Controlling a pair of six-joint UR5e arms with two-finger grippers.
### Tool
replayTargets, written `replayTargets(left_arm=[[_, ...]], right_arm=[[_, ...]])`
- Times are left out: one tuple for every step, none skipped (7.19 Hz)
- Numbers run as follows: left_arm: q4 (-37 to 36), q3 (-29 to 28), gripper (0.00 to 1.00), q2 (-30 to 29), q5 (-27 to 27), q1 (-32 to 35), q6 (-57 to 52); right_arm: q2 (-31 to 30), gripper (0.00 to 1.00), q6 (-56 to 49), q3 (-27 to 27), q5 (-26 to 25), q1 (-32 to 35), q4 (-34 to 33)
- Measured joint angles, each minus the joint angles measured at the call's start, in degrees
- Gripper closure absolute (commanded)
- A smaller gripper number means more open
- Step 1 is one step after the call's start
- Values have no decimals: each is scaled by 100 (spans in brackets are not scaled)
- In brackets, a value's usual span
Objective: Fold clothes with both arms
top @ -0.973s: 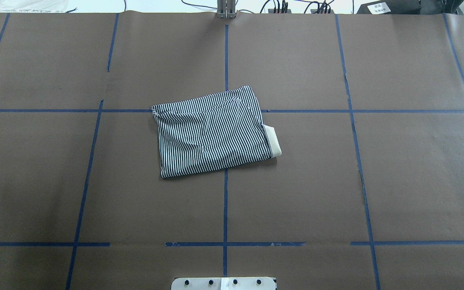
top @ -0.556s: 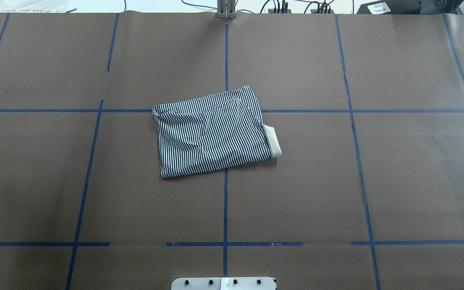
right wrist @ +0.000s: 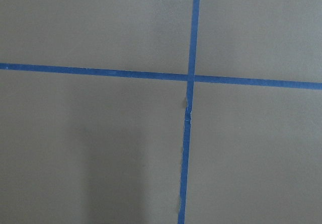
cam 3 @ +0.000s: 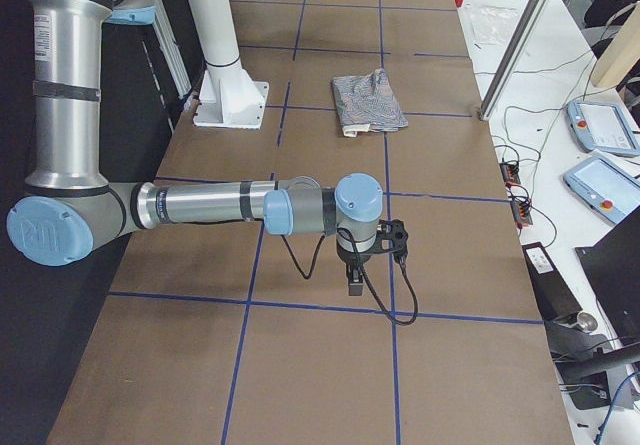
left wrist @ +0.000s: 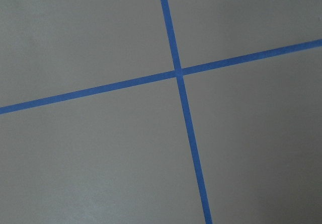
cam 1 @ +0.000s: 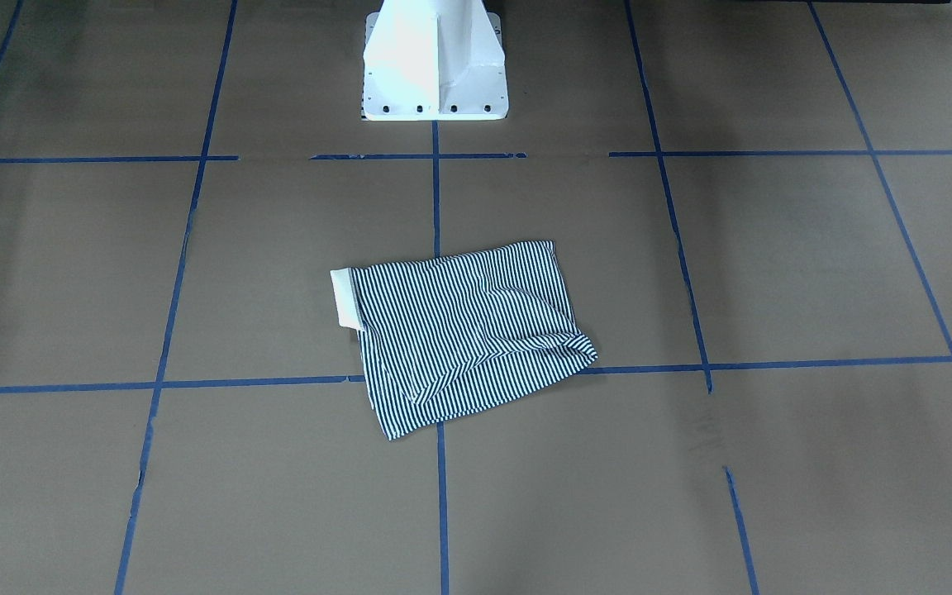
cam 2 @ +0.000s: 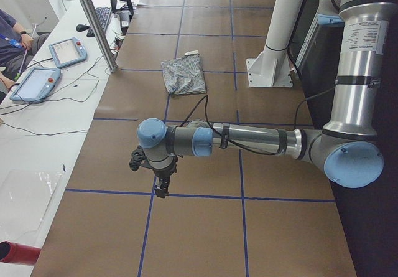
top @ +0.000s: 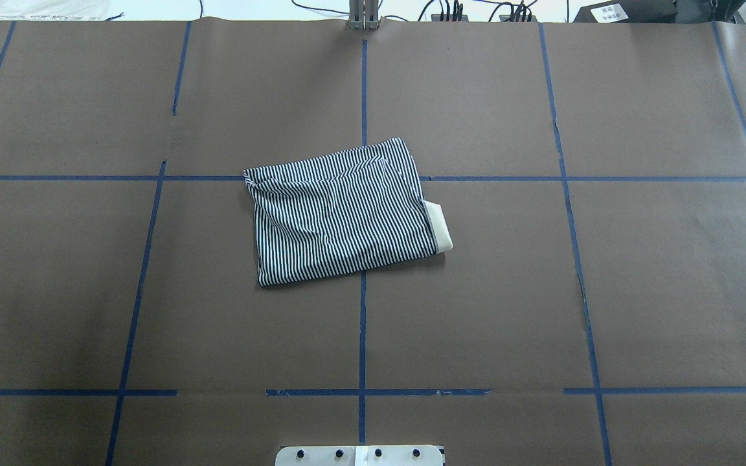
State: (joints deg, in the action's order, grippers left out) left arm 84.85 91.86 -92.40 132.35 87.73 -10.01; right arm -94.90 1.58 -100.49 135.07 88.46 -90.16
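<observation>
The striped polo shirt (top: pixel 340 213) lies folded into a compact rectangle at the table's middle, with its cream collar (top: pixel 441 226) sticking out on the right. It also shows in the front view (cam 1: pixel 464 330) and both side views (cam 2: pixel 183 75) (cam 3: pixel 368 100). Neither arm touches it. My left gripper (cam 2: pixel 160 190) hangs over bare table far off on the left end. My right gripper (cam 3: pixel 354 285) hangs over bare table at the right end. I cannot tell whether either is open or shut. Both wrist views show only brown paper and blue tape.
The table is covered in brown paper (top: pixel 671 291) with a blue tape grid. The white pedestal base (cam 1: pixel 435 66) stands at the robot's edge. A metal post (cam 2: pixel 93 22), tablets (cam 2: pixel 37 81) and cables sit along the far edge.
</observation>
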Motion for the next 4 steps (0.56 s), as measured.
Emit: replayTargets(left_arm=[[0,-1,0,1,1,0,236],[2,4,0,4,0,0,516],[5,8,0,7,-4,1,676],[5,12,0,9,-7,3,743]], right_arm=[[-1,0,0,2,16,-4,5],[-4,0,0,3,61,-4,7],[-7,0,0,5,123,-5,7],[-9,0,0,9,167,-5,8]])
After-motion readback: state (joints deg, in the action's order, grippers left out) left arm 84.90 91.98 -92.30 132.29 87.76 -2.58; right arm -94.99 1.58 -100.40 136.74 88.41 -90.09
